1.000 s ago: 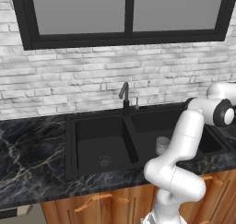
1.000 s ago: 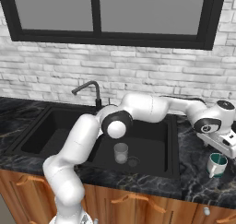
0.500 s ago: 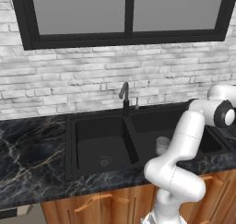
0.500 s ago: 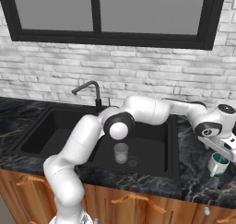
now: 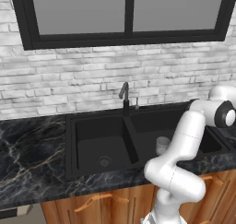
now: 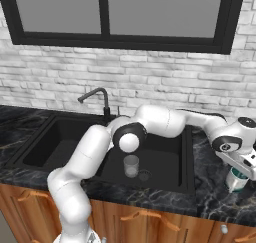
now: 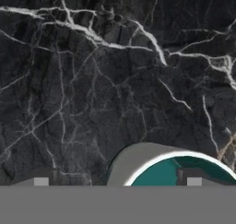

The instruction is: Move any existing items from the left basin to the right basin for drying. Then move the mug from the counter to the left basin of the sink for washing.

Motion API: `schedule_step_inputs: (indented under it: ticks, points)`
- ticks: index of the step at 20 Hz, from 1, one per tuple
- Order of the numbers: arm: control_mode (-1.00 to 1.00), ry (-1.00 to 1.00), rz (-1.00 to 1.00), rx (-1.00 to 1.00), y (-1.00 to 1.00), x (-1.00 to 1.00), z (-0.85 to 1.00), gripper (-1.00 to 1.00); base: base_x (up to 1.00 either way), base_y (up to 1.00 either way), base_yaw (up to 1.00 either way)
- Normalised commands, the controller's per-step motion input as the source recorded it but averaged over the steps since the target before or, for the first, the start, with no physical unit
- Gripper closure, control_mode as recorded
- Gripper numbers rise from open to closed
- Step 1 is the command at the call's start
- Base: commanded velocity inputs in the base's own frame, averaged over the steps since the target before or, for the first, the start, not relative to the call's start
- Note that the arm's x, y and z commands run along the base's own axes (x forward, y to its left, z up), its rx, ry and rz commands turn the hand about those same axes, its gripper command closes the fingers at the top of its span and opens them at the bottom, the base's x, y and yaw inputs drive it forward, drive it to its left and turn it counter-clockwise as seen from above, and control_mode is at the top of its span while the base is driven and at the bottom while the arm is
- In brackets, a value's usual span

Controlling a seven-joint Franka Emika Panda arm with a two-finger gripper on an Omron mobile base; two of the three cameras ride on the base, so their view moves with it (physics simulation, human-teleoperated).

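The pincer (image 7: 117,181) stood open directly above the mug (image 7: 170,168), gripping nothing; one finger tip (image 7: 190,176) lay over the teal inside, the other (image 7: 41,177) over bare marble. The mug (image 6: 236,179) stood upright on the counter (image 6: 215,187), right of the sink (image 6: 187,159) and near the counter's front edge. The translucent cup (image 6: 131,166) stood upright in the right basin (image 6: 165,159), beside the drain. The left basin (image 5: 99,140) showed its round drain (image 5: 104,162).
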Motion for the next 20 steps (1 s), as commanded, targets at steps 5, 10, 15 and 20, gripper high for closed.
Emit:
schedule_step_inputs:
  ticks: [5, 10, 15, 20]
  points:
    - [-1.0, 0.01, -0.01, 0.0, 0.16, -0.03, -0.19, 1.0, 0.0, 0.0, 0.0]
    - [-1.0, 0.01, 0.0, 0.0, 0.02, 0.0, -0.03, 1.0, 0.0, 0.0, 0.0]
    - [-1.0, 0.0, 0.0, 0.0, 0.12, 0.0, 0.0, 1.0, 0.0, 0.0, 0.0]
    - [-1.0, 0.0, 0.0, 0.0, 0.11, -0.12, 0.35, 1.0, 0.0, 0.0, 0.0]
